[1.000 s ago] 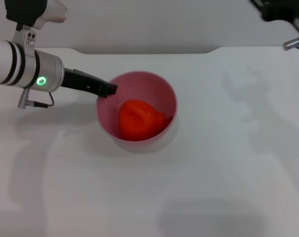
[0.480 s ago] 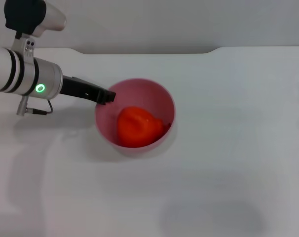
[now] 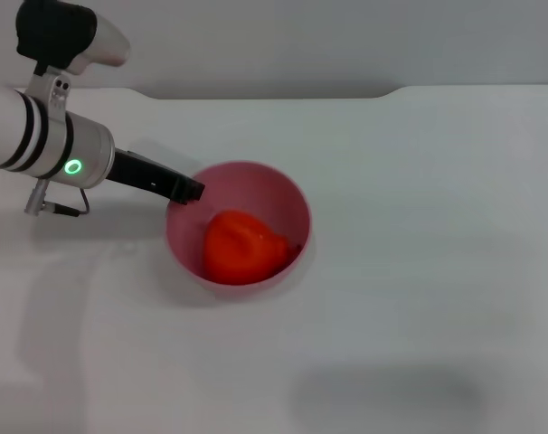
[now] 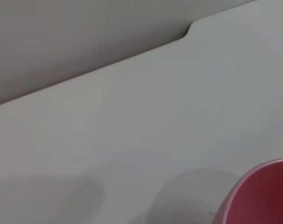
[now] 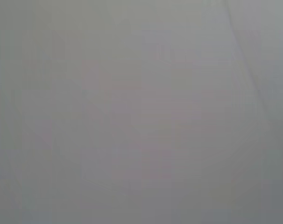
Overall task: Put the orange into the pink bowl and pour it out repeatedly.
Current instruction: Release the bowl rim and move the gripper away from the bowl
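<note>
One gripper only, the left gripper [image 3: 185,190], is at work, its dark fingers seemingly pinched on the far-left rim of the pink bowl [image 3: 292,203], with the orange [image 3: 242,249] lying inside, just right and nearer.

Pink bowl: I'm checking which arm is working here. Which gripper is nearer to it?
Left. The left gripper is at the pink bowl's left rim; the right gripper is out of view.

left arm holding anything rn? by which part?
The left gripper holds the pink bowl by its rim on the robot's left; the orange sits inside.
</note>
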`<state>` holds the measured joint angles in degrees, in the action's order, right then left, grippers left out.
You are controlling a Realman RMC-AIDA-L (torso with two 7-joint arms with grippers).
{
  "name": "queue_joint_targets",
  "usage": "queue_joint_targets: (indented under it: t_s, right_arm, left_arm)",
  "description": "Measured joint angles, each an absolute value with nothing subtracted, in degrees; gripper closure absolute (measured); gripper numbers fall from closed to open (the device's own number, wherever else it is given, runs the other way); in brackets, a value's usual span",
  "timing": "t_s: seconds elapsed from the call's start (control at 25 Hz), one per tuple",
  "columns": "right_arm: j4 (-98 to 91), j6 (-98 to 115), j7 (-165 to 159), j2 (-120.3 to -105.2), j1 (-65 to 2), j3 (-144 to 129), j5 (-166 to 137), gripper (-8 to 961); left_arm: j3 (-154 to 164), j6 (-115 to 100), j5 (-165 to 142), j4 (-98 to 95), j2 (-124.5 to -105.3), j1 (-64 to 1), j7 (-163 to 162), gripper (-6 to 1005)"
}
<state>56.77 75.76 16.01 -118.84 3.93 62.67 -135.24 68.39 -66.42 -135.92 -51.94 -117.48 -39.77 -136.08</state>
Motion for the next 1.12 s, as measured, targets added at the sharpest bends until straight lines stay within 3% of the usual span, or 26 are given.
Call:
queue_joint_targets:
  t_s: [1.12]
  right_arm:
    - [48.7,78.2,9.2,-118.7,3.7,64.1,-135.1,278]
  left_arm:
    - [69.6,-66.4,-136.1,-48.4,-117.49,-39.8,-136.1,914]
